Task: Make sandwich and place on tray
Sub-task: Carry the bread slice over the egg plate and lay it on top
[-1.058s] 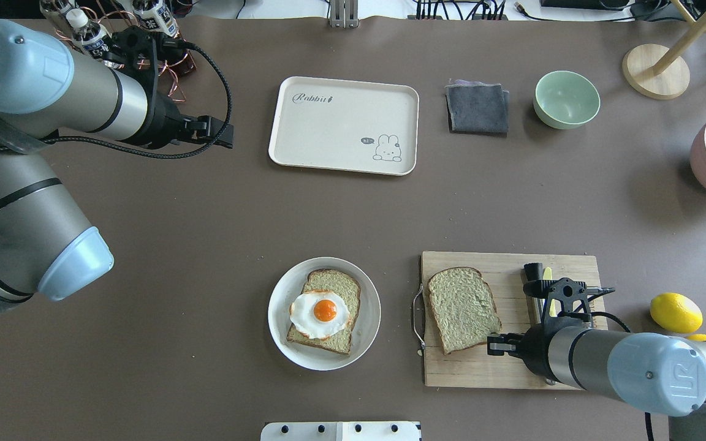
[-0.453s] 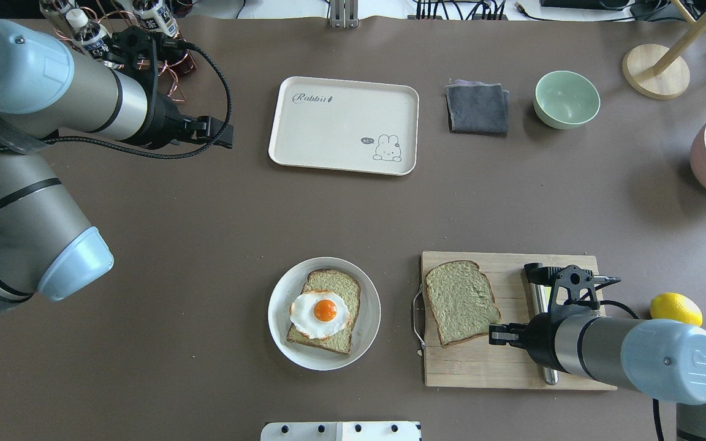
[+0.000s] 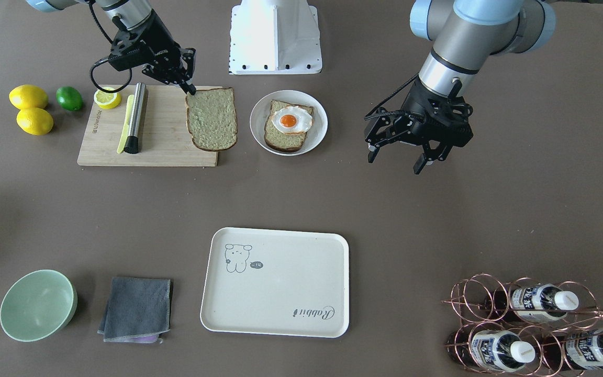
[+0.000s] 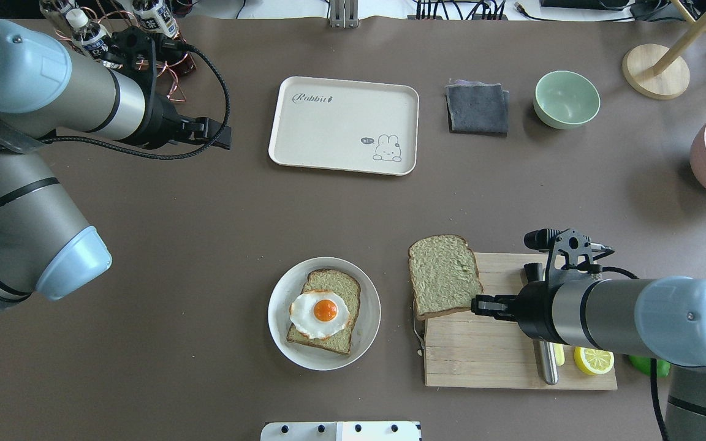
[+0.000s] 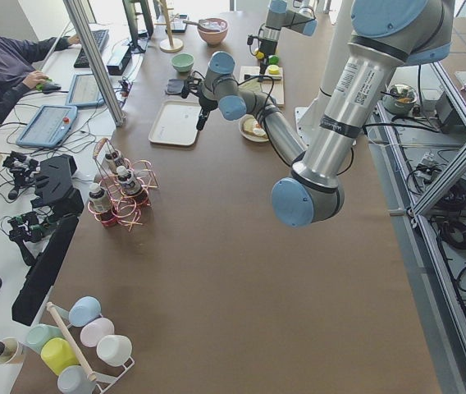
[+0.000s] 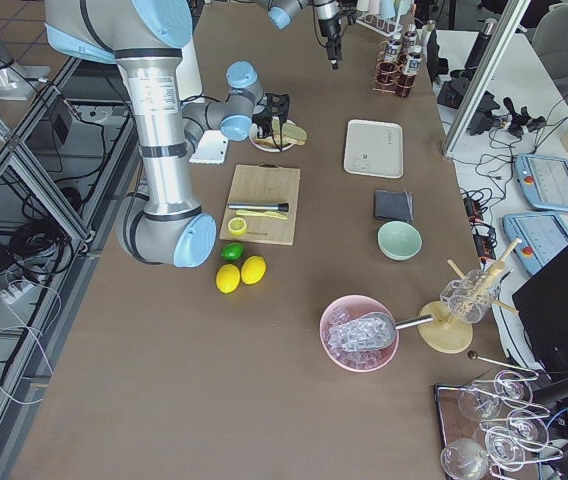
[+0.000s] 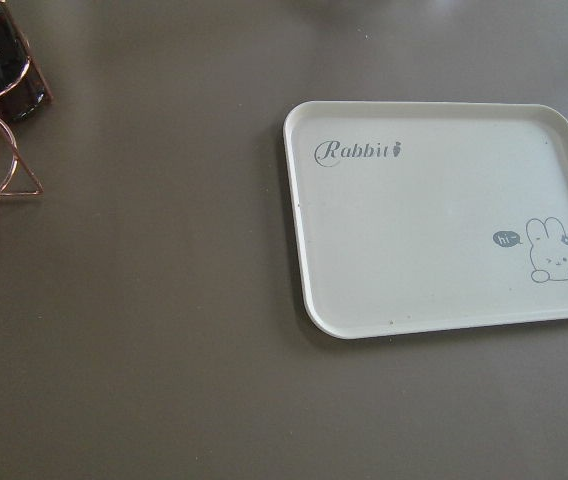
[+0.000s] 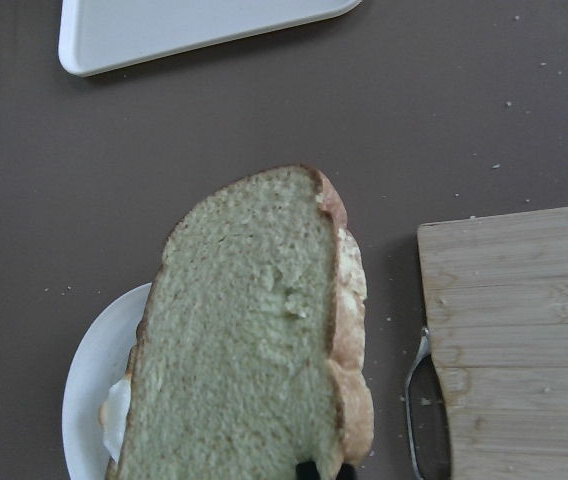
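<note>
Right gripper [image 4: 477,304] pinching near-right corner of loose square bread slice [image 4: 444,275] (pale speckled crumb, dark brown crust). Slice appears lifted over far-left corner of wooden cutting board [image 4: 482,361], partly overhanging table.

Target lies to robot's left: round white plate [image 4: 278,306] carrying second bread slice [image 4: 334,283] topped by white fried egg [image 4: 319,312], orange yolk. Both slices' long axes run roughly near-to-far, plated one slightly skewed.

Left gripper [image 3: 394,161] spread, holding nothing, well apart from plate, near large cream rectangular tray [image 4: 328,135]. Right arm nearer. Sandwich not yet on tray.

Pale, dark-crusted bread slice [image 4: 444,275] hangs pinched at its edge by the right gripper [image 4: 478,304], the second slice [image 4: 331,283] lies plated under the fried egg [image 4: 319,314], the cream tray [image 4: 328,135] flat, well apart
</note>
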{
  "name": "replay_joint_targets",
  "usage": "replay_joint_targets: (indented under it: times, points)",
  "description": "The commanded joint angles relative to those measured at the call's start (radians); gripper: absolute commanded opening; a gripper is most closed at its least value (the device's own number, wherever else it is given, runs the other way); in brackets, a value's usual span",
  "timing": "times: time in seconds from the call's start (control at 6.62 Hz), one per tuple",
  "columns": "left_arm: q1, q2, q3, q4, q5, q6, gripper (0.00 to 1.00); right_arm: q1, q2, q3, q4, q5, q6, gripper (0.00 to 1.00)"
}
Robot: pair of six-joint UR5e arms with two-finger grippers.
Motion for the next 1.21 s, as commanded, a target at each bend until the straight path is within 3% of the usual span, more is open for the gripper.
replay_joint_targets:
  times: [0.0,0.15,0.45,1.06]
  points:
    - [-0.001,0.002,0.003,0.000,0.000,0.000,0.98,-0.104,0.124,-0.096,-0.035,-0.128,0.060,0.00]
    - [-0.001,0.000,0.004,0.000,0.000,0.000,0.98,-0.122,0.177,-0.158,-0.036,-0.159,0.107,0.00]
    - [-0.001,0.000,0.007,0.000,0.000,0.000,0.98,-0.177,0.184,-0.180,-0.032,-0.236,0.150,0.00]
    - [0.000,-0.006,0.012,0.000,0.000,0.000,0.98,-0.227,0.173,-0.203,-0.032,-0.273,0.187,0.00]
